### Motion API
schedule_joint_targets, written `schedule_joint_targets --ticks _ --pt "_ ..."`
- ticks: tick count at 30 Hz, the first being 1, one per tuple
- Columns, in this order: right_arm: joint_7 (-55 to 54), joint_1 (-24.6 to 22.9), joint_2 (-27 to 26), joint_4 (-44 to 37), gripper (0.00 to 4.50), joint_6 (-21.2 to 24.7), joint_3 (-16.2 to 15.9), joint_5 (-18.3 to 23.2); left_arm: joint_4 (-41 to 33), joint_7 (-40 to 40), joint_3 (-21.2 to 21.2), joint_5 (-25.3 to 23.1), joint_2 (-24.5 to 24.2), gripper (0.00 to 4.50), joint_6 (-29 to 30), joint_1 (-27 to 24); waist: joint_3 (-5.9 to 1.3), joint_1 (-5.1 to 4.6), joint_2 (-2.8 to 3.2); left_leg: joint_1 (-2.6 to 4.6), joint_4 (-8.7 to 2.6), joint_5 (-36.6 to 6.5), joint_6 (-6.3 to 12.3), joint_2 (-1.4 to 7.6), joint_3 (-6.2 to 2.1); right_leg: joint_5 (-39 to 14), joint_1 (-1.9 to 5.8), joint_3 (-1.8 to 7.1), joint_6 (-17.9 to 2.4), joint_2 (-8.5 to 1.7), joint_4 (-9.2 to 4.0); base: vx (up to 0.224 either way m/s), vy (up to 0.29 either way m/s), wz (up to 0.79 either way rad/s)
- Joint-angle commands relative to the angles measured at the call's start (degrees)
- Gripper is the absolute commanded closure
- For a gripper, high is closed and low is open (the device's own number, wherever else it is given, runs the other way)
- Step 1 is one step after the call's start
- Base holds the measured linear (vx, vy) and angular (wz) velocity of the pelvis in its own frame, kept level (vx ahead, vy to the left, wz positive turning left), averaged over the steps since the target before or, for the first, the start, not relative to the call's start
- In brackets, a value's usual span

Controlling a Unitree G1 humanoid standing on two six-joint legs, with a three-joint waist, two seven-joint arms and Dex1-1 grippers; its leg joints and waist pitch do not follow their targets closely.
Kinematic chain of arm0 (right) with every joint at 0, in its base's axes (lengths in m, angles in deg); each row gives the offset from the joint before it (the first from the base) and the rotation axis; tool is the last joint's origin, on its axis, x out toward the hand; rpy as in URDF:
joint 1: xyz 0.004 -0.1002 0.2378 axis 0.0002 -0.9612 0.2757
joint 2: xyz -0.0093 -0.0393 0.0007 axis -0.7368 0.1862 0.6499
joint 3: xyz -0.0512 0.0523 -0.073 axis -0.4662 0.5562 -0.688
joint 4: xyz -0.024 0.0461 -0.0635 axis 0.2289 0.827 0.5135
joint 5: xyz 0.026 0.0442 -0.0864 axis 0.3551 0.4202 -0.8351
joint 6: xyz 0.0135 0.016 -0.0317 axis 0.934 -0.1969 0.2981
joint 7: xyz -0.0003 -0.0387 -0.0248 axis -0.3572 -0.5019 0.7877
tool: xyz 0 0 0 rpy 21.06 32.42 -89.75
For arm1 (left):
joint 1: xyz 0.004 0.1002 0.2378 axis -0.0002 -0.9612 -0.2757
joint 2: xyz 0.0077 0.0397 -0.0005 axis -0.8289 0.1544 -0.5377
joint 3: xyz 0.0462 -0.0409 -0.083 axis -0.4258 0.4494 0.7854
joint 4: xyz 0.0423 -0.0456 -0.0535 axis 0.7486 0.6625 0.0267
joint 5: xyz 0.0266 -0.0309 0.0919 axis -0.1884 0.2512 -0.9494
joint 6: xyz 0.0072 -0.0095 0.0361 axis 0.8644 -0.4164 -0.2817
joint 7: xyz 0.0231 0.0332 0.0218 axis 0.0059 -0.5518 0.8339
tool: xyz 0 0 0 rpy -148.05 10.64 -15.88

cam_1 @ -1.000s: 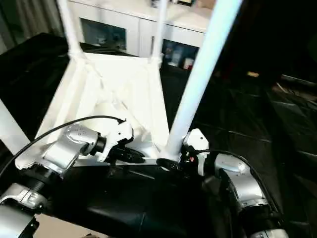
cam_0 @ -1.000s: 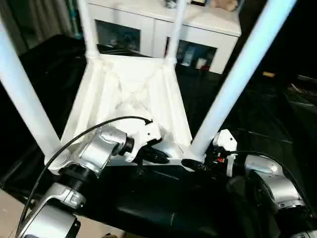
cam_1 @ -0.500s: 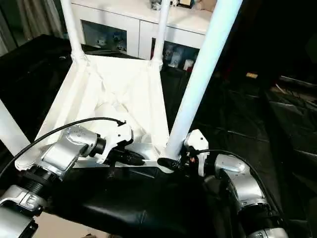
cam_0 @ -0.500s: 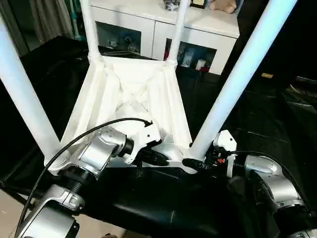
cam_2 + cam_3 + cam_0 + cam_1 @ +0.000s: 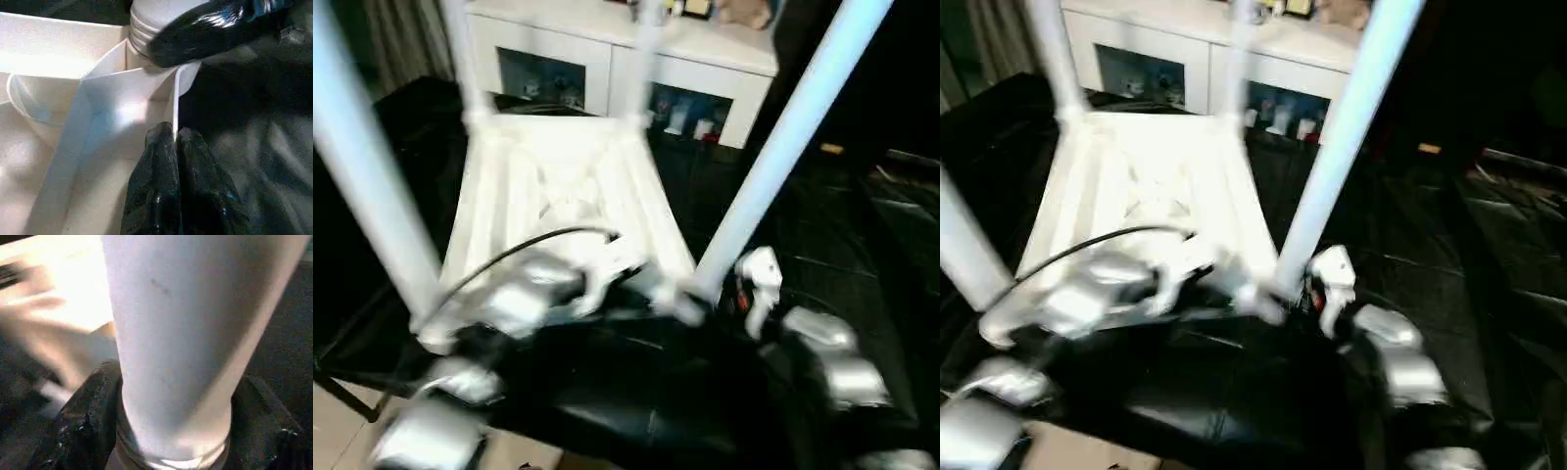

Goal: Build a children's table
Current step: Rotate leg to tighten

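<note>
White plastic tabletop point(image 5: 563, 186) lies upside down, ribbed and diagonal-braced, four legs point(image 5: 781, 147) up from the corners. Left gripper point(image 5: 174, 139) is pinched on its thin rim wall. Right gripper point(image 5: 171, 431) clasps the nearest leg's base beside it.

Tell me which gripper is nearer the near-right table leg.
Right. The right gripper straddles the base of that leg, a black finger on either side. The left gripper pinches the tabletop's rim beside that corner.
</note>
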Motion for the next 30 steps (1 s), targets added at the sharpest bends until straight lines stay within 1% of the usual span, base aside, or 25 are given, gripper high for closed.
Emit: schedule_joint_targets --ticks 1,2,3,4,5,6,7,8,9,10,11,13,14,15,16,17,18,19,20,21,24,26,27,29,30 --pt "-7.4 -0.4 -0.8 1.8 1.8 0.1 2.2 -1.9 4.7 -5.0 1.6 0.6 2.1 4.5 -0.1 -0.2 -2.35 -0.28 -0.19 0.61 -4.14 -21.8 -0.09 0.34 0.14 -23.9 1.18 0.6 -7.7 -1.31 -5.15 0.0 0.0 0.0" --pt "-8.2 -0.5 -1.1 1.9 1.8 0.1 2.3 -2.0 4.9 -5.5 1.6 0.6 2.4 4.5 -0.3 -0.1 -2.35 -0.26 -0.16 0.65 -4.15 -22.0 0.02 0.37 0.11 -23.8 1.08 0.62 -7.6 -1.34 -5.19 0.0 0.0 0.0" --pt "-13.9 -0.6 -3.5 2.1 1.8 0.1 3.2 -2.8 7.1 -9.0 2.0 0.0 4.0 4.5 -1.1 1.0 -1.64 -0.5 0.25 0.43 -4.4 -22.8 0.14 0.29 0.1 -24.1 0.7 0.68 -7.0 -1.06 -5.49 0.0 0.0 0.0" --pt "-16.9 -0.6 -5.2 2.0 1.8 0.2 4.0 -2.6 8.2 -11.3 2.3 -0.3 5.1 4.5 -1.5 1.4 -1.48 -0.57 0.58 0.58 -4.47 -23.5 -0.06 0.32 0.08 -24.0 0.48 0.72 -6.9 -1.07 -5.45 0.0 0.0 0.0" --pt "-19.0 -0.5 -6.4 2.2 1.8 0.0 4.5 -2.5 9.2 -12.9 2.5 -0.5 5.9 4.5 -1.9 1.8 -1.62 -0.66 0.18 0.68 -4.43 -24.1 -0.12 0.27 0.01 -24.2 0.55 0.64 -6.6 -1.0 -5.42 0.0 0.0 0.0" --pt "-20.2 -0.4 -7.8 1.9 1.8 -0.4 4.6 -2.5 9.9 -13.7 2.3 -0.9 6.5 4.5 -2.0 2.0 -1.32 -0.65 0.38 0.66 -4.51 -24.6 0.14 0.19 0.03 -24.4 0.41 0.7 -6.2 -0.87 -5.58 0.0 0.0 0.0" --pt "-21.5 -0.3 -8.9 2.0 1.8 -0.9 4.6 -2.6 10.9 -14.4 2.2 -1.2 7.1 4.5 -2.3 2.4 -1.33 -0.67 0.42 0.72 -4.5 -24.9 0.29 0.2 0.01 -24.6 0.37 0.7 -6.0 -0.91 -5.56 0.0 0.0 0.0" --pt "-21.6 -0.2 -9.9 1.5 1.8 -1.6 4.1 -2.8 11.5 -14.6 1.8 -1.6 7.6 4.5 -2.3 2.5 -0.98 -0.71 0.91 0.67 -4.69 -25.6 0.42 0.25 -0.1 -24.9 0.2 0.72 -5.7 -0.9 -5.71 0.0 0.0 0.0" --pt "-21.7 -0.3 -10.6 0.8 1.8 -2.1 3.4 -3.2 12.1 -14.7 1.3 -2.0 8.0 4.5 -2.4 2.7 -0.89 -0.85 1.0 0.78 -4.78 -26.9 0.33 0.24 -0.19 -25.3 0.18 0.65 -5.5 -0.83 -5.87 0.0 0.0 0.0" --pt "-21.7 -0.3 -10.6 0.8 1.8 -2.1 3.4 -3.2 12.1 -14.7 1.3 -2.0 8.0 4.5 -2.4 2.7 -0.93 -0.91 0.91 0.73 -4.84 -27.0 0.35 0.22 -0.22 -25.3 0.29 0.6 -5.3 -0.81 -5.91 0.0 0.0 0.0" --pt "-19.4 -0.6 -10.8 -0.5 1.45 -2.7 2.3 -2.8 12.3 -14.3 0.9 -2.2 8.1 4.5 -2.4 2.6 -1.1 -0.89 1.04 0.56 -5.04 -26.1 0.5 0.27 -0.33 -24.0 0.7 0.54 -5.4 -0.91 -5.74 0.0 0.0 0.0" --pt "-16.3 -1.0 -10.2 -2.6 1.45 -3.5 1.5 -1.9 12.4 -13.3 0.5 -2.5 7.6 4.5 -2.5 2.6 -1.19 -0.73 0.96 0.48 -5.09 -24.7 1.11 0.39 -0.22 -21.6 0.89 0.58 -5.8 -0.93 -5.74 0.0 0.0 0.0" --pt "-15.1 -1.0 -9.0 -3.6 1.08 -3.4 1.7 -1.7 12.0 -12.4 0.4 -2.5 6.9 4.5 -2.4 2.4 -1.19 -0.64 0.79 0.58 -5.02 -24.7 1.53 0.42 -0.1 -21.6 0.83 0.63 -6.0 -0.95 -5.81 0.0 0.0 0.0" --pt "-14.8 -1.0 -8.7 -3.8 1.08 -3.3 1.8 -1.7 12.0 -12.1 0.4 -2.5 6.7 4.5 -2.4 2.4 -1.23 -0.71 0.73 0.25 -5.06 -24.2 1.79 0.41 -0.13 -21.8 1.09 0.62 -6.1 -1.07 -5.74 0.0 0.0 0.0" --pt "-13.2 -0.7 -7.2 -4.3 1.05 -2.7 2.2 -1.4 11.9 -11.1 0.4 -2.4 5.9 4.5 -2.5 2.5 -1.59 -0.67 0.27 0.13 -4.99 -23.7 2.0 0.38 -0.1 -22.1 1.39 0.54 -6.1 -1.15 -5.77 0.0 0.0 0.0" --pt "-10.2 -0.5 -5.7 -5.2 1.01 -0.9 2.4 -0.2 11.5 -9.5 0.2 -2.4 5.0 4.5 -2.8 2.5 -1.82 -0.78 0.04 -0.25 -5.08 -22.5 2.1 0.36 -0.23 -22.7 1.81 0.41 -5.9 -1.32 -5.72 0.0 0.0 0.0" --pt "-8.5 -0.4 -4.8 -5.6 0.83 0.1 2.4 0.5 11.3 -8.6 0.0 -2.4 4.5 4.5 -3.0 2.5 -1.87 -0.87 0.12 -0.32 -5.09 -22.0 2.2 0.36 -0.31 -22.9 1.89 0.35 -5.9 -1.4 -5.65 0.0 0.0 0.0" --pt "-7.5 -0.4 -4.3 -5.9 0.83 0.8 2.5 1.0 11.2 -8.1 0.0 -2.4 4.2 4.5 -3.2 2.5 -1.78 -0.97 0.31 -0.37 -5.08 -21.4 2.44 0.5 -0.3 -22.4 1.78 0.4 -6.0 -1.4 -5.69 0.0 0.0 0.0" --pt "-1.9 -0.6 -1.3 -7.1 0.83 2.8 1.7 2.4 10.0 -4.5 -0.7 -2.4 2.8 4.5 -3.0 2.0 -2.11 -0.99 -0.07 -0.32 -4.92 -20.5 2.75 0.51 -0.24 -22.0 1.99 0.38 -6.4 -1.51 -5.58 0.0 0.0 0.0" --pt "0.1 -0.6 -0.2 -7.5 0.83 3.5 1.4 2.8 9.5 -3.0 -1.0 -2.4 2.2 4.5 -3.3 1.8 -2.22 -0.96 0.07 -0.41 -4.92 -19.6 2.99 0.61 -0.21 -21.4 2.13 0.41 -6.9 -1.59 -5.6 0.0 0.0 0.0" --pt "6.7 -1.2 3.1 -8.7 0.83 5.2 0.4 4.2 7.1 1.7 -1.9 -1.7 0.3 4.5 -3.5 0.7 -2.44 -0.99 -0.03 -0.59 -4.83 -17.6 3.18 0.71 -0.11 -18.6 2.35 0.44 -8.4 -1.64 -5.25 0.0 0.0 0.0" --pt "14.9 -2.0 7.7 -9.8 0.83 6.3 -1.3 4.8 2.5 8.3 -3.5 -0.6 -3.1 4.5 -2.6 -1.0 -2.76 -0.67 0.13 -0.36 -4.46 -14.9 4.01 0.89 0.06 -12.6 2.6 0.46 -10.7 -1.58 -4.55 0.0 0.0 0.0" --pt "16.8 -2.1 8.8 -9.9 0.83 6.7 -1.4 4.9 1.2 10.0 -4.0 -0.4 -4.1 4.5 -3.1 -1.6 -2.81 -0.62 0.24 -0.39 -4.28 -13.1 4.71 0.95 0.21 -9.1 2.59 0.53 -12.0 -1.56 -4.19 0.0 0.0 0.0" --pt "18.2 -2.1 9.7 -9.9 0.83 6.9 -1.6 4.9 0.2 11.5 -4.4 -0.1 -5.0 4.5 -3.2 -2.0 -3.07 -0.49 0.3 -0.08 -3.89 -10.5 5.48 0.9 0.4 -3.5 2.61 0.46 -14.0 -1.31 -3.46 0.064 0.011 0.0" --pt "20.9 -2.2 11.3 -10.1 0.83 7.7 -2.0 5.3 -2.1 14.3 -4.9 0.4 -6.6 4.5 -3.3 -2.8 -3.04 -0.55 0.26 -0.19 -3.87 -9.8 5.79 0.83 0.46 -2.1 2.68 0.46 -14.5 -1.24 -3.31 0.0 0.0 0.0"
